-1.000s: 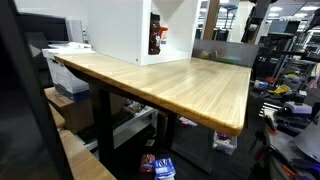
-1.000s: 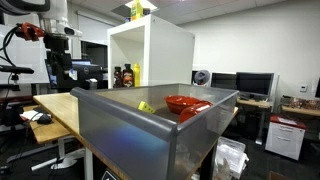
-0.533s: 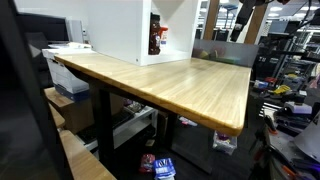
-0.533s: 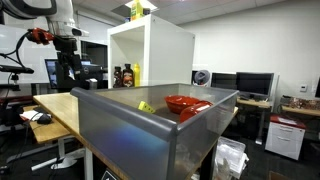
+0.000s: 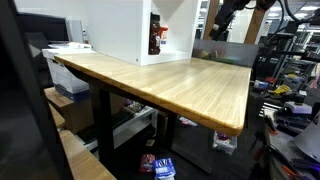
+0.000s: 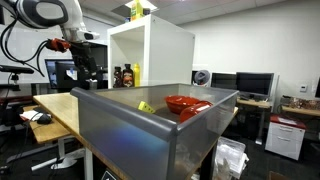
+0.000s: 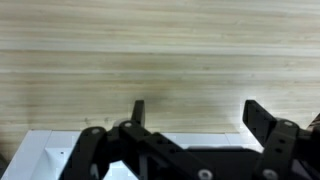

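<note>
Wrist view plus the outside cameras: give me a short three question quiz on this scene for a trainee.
1. True or false: the tool is shut on a bottle.
2. What lies in the grey bin? A) a red bowl B) a keyboard C) a shoe
3. Fill in: in the wrist view, the surface beyond the tool is a ____ table.
Key: 1 false, it stands open and empty; 2 A; 3 wooden.
</note>
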### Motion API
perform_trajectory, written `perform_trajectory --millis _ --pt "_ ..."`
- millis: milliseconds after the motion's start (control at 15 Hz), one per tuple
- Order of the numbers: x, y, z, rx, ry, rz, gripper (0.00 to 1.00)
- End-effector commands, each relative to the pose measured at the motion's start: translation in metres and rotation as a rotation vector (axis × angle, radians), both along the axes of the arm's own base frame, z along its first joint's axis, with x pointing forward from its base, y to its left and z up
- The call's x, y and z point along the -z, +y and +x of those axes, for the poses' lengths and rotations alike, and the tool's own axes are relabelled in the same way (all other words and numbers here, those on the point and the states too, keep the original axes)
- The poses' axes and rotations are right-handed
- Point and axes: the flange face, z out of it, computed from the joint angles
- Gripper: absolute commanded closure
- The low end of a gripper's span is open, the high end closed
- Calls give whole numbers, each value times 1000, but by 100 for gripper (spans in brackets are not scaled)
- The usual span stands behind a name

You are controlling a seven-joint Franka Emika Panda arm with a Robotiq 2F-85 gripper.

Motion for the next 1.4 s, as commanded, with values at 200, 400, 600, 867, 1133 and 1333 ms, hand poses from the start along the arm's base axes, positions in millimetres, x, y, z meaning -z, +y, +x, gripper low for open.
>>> perform_trajectory --millis 200,400,600,867,1133,1333 --pt "5 -15 40 11 -117 -52 0" --pt "7 -20 54 24 -157 -69 0" --pt "8 -25 65 44 -200 -72 0" --pt "10 -30 77 47 -265 -89 0" --pt "18 -32 90 55 -354 -99 0" --pt "29 -34 104 69 -413 -90 0"
